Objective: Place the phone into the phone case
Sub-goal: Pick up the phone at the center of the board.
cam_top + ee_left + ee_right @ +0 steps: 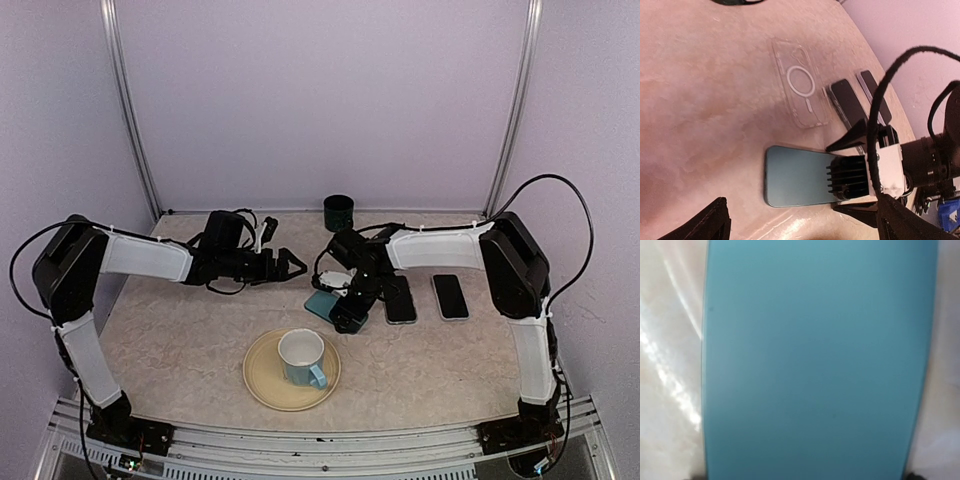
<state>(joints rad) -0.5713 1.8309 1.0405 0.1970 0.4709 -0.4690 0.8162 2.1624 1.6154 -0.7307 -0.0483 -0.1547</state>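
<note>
A teal phone [797, 175] lies flat on the table, also visible from above [320, 303], and fills the right wrist view [815, 360]. The clear phone case [800, 90] with a white ring lies just beyond it [338, 279], empty. My right gripper [349, 312] is lowered over the phone's near end [840, 177], open wide, with one finger at each long edge. I cannot tell whether the fingers press on the edges. My left gripper [292, 265] hovers left of the case, open [800, 222] and holding nothing.
Two dark phones [400, 298] [450, 296] lie side by side to the right of the case. A cup [301, 357] stands on a tan plate [260, 385] near the front. A dark cup [338, 212] sits at the back wall.
</note>
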